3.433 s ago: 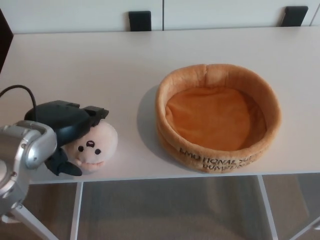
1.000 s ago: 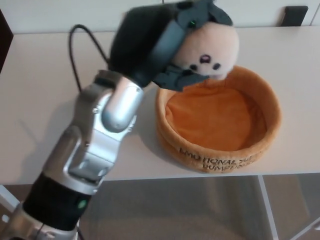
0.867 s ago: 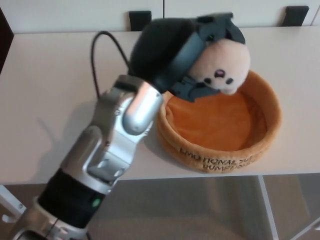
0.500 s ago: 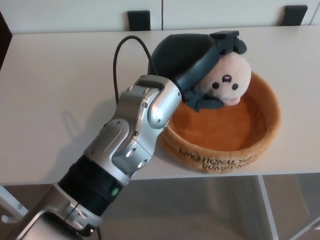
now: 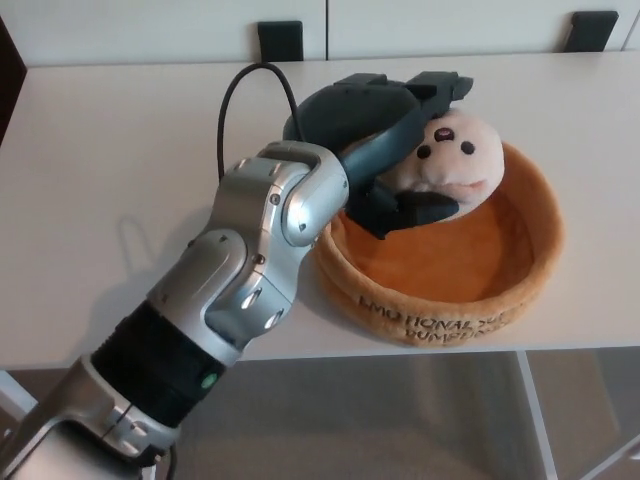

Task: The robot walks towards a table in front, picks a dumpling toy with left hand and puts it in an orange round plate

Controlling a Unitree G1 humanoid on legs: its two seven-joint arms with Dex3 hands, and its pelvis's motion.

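- We see a pale bench (image 5: pixel 120 140) filling most of the view; its far edge meets a wall with two dark handles.
- Our left arm (image 5: pixel 240 270) enters from 7 o'clock, silver and black, its base cut off by the frame.
- The orange round plate (image 5: pixel 520 270) sits toward 3 o'clock; its left rim is hidden behind the arm, and its printed lettering is only partly legible.
- Our left robot hand (image 5: pixel 385 130) is clasped around the dumpling toy (image 5: pixel 455 160), one finger over the top and one beneath.
- The toy is over the plate's far part, near 12 o'clock, its left side covered.
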